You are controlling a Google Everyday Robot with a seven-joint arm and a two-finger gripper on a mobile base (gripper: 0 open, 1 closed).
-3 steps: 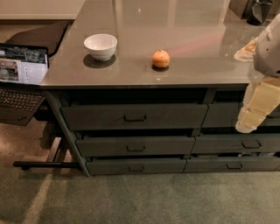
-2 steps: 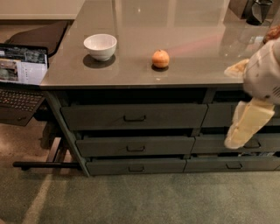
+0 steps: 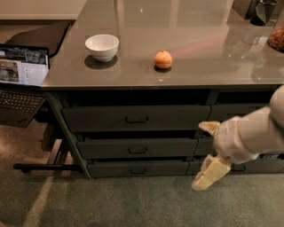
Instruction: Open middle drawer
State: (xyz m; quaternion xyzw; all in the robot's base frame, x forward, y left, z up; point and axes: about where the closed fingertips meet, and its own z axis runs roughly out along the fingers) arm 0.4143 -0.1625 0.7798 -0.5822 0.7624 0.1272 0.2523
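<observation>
The middle drawer [image 3: 137,148] is a dark grey-green front with a small dark centre handle [image 3: 136,150]. It sits between the taller top drawer [image 3: 135,118] and the low bottom drawer [image 3: 138,168] in the left column under the counter, and it looks closed. My gripper [image 3: 199,156] hangs in front of the cabinet, just right of the middle drawer's right end. Its two cream fingers are spread wide: one fingertip [image 3: 207,127] is up near the top drawer's corner, and the other [image 3: 205,177] is down near the floor. It holds nothing and touches no handle.
On the grey counter [image 3: 199,66] stand a white bowl [image 3: 102,46] and an orange fruit [image 3: 163,59]. A jar [image 3: 277,37] and a dark object [image 3: 262,11] are at the back right. An open laptop [image 3: 22,73] sits at the left. A second drawer column [image 3: 230,113] is on the right.
My arm has swung down and to the left, from beside the counter's right edge to the height of the drawers. The gripper now sits close to the middle drawer's right end.
</observation>
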